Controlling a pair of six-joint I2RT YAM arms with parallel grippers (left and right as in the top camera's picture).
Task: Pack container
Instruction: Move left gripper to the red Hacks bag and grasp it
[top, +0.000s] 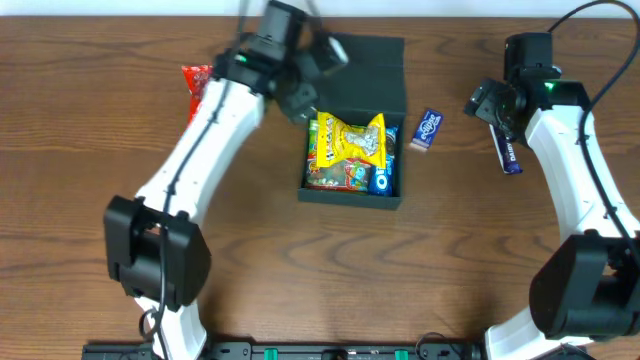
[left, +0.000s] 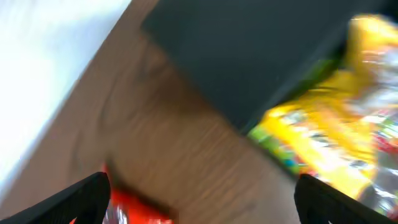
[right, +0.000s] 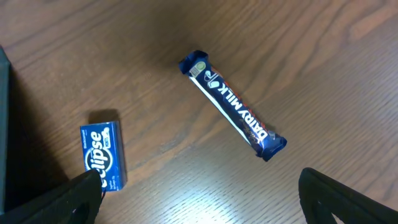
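- Container (top: 350, 196) mid table (top: 80, 120), lid open, yellow packet (top: 350, 140) on top inside.
- L gripper (left: 199, 202) fingers spread wide, over container's left edge; red packet (top: 196, 85) nearby.
- R gripper (right: 199, 199) spread wide, above Dairy Milk bar (right: 233, 106) & Eclipse box (right: 102, 155).

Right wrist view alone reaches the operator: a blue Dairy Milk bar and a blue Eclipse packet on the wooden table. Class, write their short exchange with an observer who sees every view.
Operator: What does the dark teal-green square container hold?
Observer: A yellow crinkly snack bag on top, with a blue Oreo pack at its near right corner.
Operator: Is anything loose on the other side of it?
Observer: A red packet lies to its left, partly hidden by the left arm.
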